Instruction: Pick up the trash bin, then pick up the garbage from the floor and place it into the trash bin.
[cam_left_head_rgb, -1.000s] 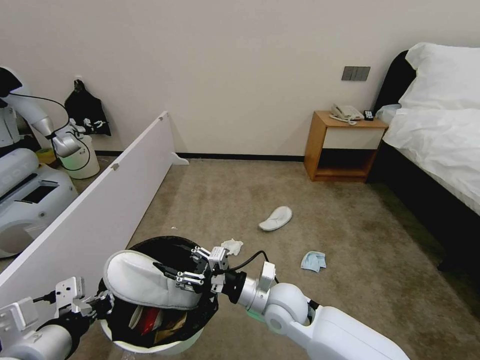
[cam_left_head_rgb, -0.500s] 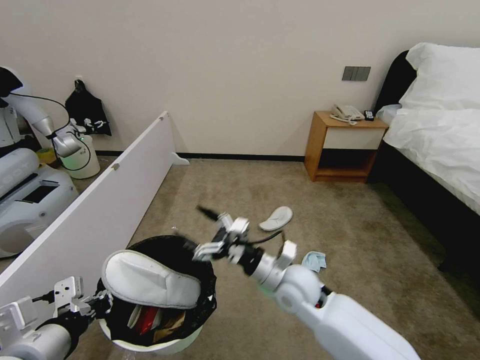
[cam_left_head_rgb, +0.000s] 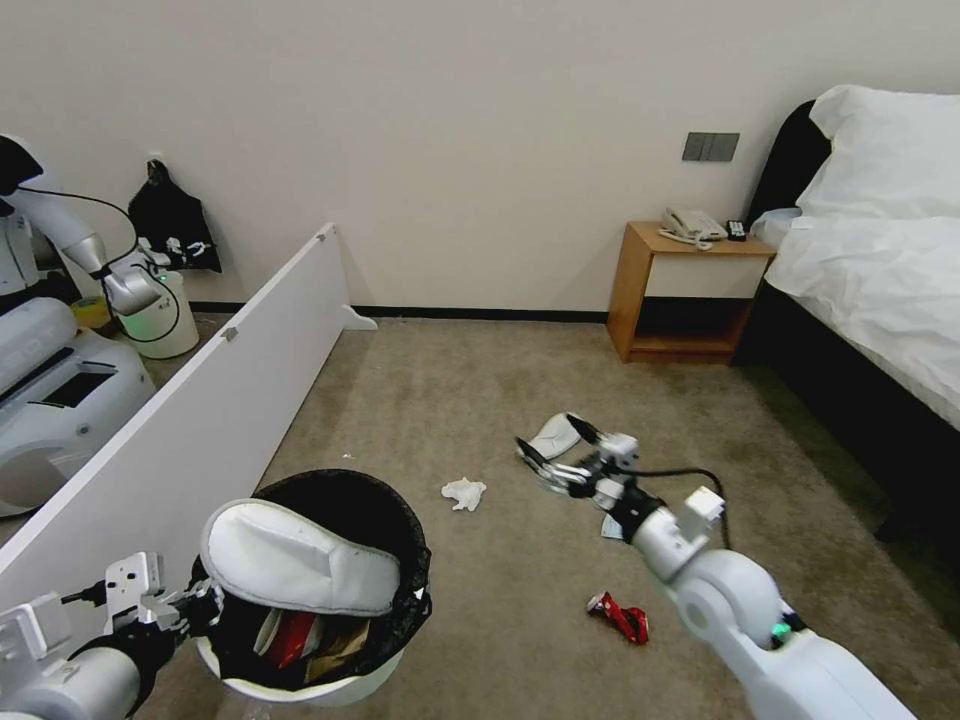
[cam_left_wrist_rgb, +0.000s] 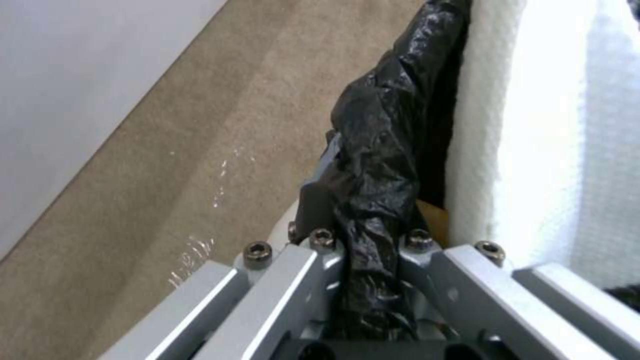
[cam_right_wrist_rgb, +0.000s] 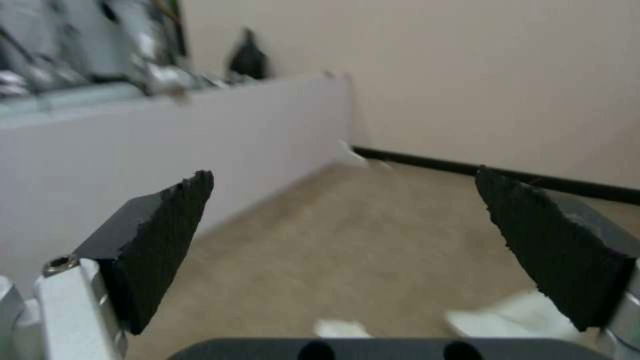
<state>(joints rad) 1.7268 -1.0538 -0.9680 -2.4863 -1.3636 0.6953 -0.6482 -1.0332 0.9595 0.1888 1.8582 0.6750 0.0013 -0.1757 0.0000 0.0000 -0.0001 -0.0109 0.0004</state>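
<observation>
two slippers (cam_left_head_rgb: 298, 558) (cam_left_head_rgb: 552, 436); one tissue (cam_left_head_rgb: 464, 492); one can (cam_left_head_rgb: 620, 616)

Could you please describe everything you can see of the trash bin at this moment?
The trash bin is round, white and plastic-looking, upright at the head view's lower left, with a black liner folded over its rim. The left gripper clamps that lined rim. A white slipper lies across its mouth; red and brown litter shows inside.

— Head view? Looked down from high over carpet (cam_left_head_rgb: 480, 400) toward wall and bed (cam_left_head_rgb: 870, 270), wide and far.
— Left wrist? Pressed close against trash bin (cam_left_wrist_rgb: 380, 165) rim, facing along left tool (cam_left_wrist_rgb: 360, 260).
— Right wrist? Sat low, faced out between right tool (cam_right_wrist_rgb: 353, 250) pads toward white partition (cam_right_wrist_rgb: 200, 130).
— Shared? Carpet, partition (cam_left_head_rgb: 200, 420).
</observation>
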